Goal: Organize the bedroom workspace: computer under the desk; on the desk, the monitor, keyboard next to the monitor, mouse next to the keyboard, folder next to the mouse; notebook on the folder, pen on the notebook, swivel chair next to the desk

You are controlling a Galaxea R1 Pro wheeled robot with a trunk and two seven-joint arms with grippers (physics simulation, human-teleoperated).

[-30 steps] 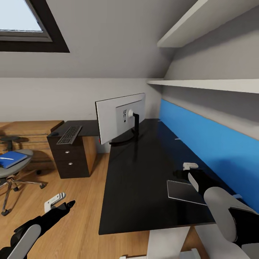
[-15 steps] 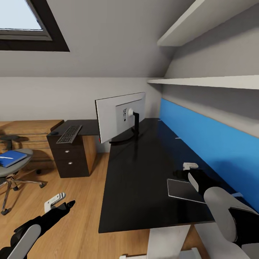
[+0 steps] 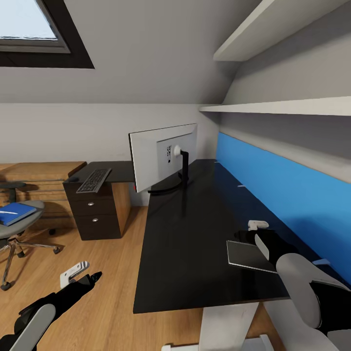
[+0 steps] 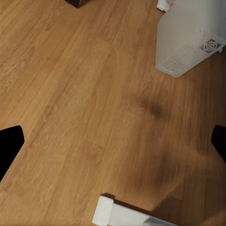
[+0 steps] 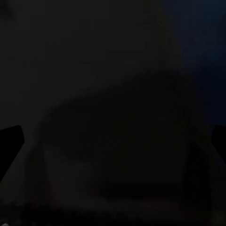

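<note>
Where glossy desk (image 3: 185,243) gleams, flat notebook (image 3: 246,257) (thin) lies.

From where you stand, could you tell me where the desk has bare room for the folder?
The desk is bare between the monitor and the notebook. It is tighter near the keyboard on the drawer end, and around the right hand.

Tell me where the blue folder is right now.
In the head view the folder lies on the swivel chair seat at far left, with the white pen on it, beside the wooden chest.
</note>
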